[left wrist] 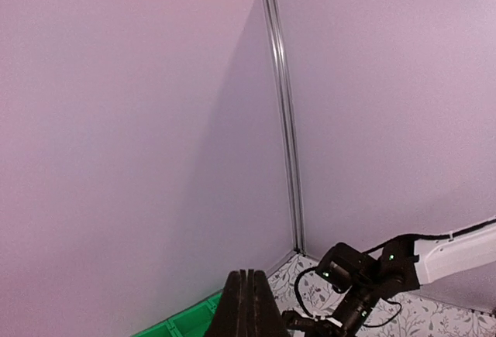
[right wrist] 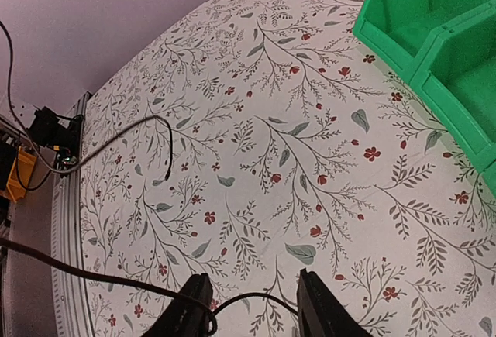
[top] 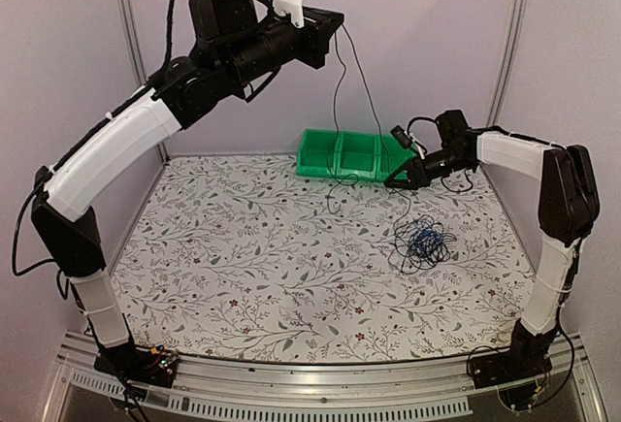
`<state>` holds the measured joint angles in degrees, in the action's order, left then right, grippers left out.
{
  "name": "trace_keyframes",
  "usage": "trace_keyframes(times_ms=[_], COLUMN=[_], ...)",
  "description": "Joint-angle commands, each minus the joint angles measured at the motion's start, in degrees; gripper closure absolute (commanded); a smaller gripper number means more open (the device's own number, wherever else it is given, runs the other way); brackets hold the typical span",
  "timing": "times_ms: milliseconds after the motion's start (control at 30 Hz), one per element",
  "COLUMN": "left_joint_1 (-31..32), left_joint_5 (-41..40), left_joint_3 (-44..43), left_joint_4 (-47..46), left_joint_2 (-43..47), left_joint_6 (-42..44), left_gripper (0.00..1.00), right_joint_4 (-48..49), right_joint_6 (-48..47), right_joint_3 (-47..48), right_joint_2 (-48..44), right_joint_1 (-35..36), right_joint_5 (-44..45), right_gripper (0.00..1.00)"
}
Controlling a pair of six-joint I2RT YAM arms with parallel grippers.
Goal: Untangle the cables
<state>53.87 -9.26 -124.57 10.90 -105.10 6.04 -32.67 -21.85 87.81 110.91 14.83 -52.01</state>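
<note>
The cables (top: pixel 424 241), thin black ones and a blue one, lie in a small loose tangle on the floral table right of centre. My left gripper (top: pixel 337 26) is raised high at the back, shut on a thin black cable (top: pixel 336 102) that hangs from it toward the table. In the left wrist view its fingers (left wrist: pixel 248 298) press together and no cable shows. My right gripper (top: pixel 396 180) hovers low just behind the tangle, open. A black strand (right wrist: pixel 260 300) runs across between its fingers (right wrist: pixel 191 310) and curls beside the left one. A loose cable end (right wrist: pixel 167 173) dangles above the table farther off.
A row of green bins (top: pixel 354 155) stands against the back wall, close to the right gripper, and shows in the right wrist view as green bins (right wrist: pixel 434 35). Metal corner posts (left wrist: pixel 280 112) frame the purple walls. The table's metal edge rail (right wrist: pixel 66 221) carries wiring.
</note>
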Motion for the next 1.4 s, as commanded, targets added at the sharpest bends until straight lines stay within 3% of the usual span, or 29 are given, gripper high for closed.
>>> trace_keyframes(times_ms=[0,200,300,400,867,1100,1367], left_joint_1=[0.4,0.4,0.3,0.0,-2.9,-4.6,-4.6], left_joint_5=[-2.0,-1.2,-2.0,-3.2,-3.1,4.1,12.7], left_joint_3=[-4.3,-13.1,-13.4,-12.4,11.7,22.8,26.0], left_joint_4=[-9.1,-11.6,-14.4,-14.0,-12.2,-12.5,-9.2], left_joint_2=[1.6,-0.3,0.8,1.6,9.0,9.2,6.0], left_joint_6=[0.1,1.8,3.5,5.2,-3.7,-7.4,-7.2], left_gripper=[1.0,1.0,1.0,1.0,1.0,1.0,1.0], right_joint_4=[-4.8,-2.7,-2.5,-2.2,-17.1,-16.2,-11.7], right_joint_6=[-4.2,-1.2,-1.7,-1.5,-10.7,-9.3,-8.9], right_joint_3=[-1.8,-7.3,-10.9,-11.8,10.4,21.3,23.3], right_joint_2=[-4.7,3.3,6.8,4.2,-11.2,-12.2,-13.8], right_joint_1=[-0.3,-0.3,-1.2,-1.5,-1.2,2.2,8.9], right_joint_5=[0.7,7.1,8.6,8.0,3.6,2.7,4.5], right_gripper=[0.53,0.55,0.59,0.59,0.49,0.47,0.43])
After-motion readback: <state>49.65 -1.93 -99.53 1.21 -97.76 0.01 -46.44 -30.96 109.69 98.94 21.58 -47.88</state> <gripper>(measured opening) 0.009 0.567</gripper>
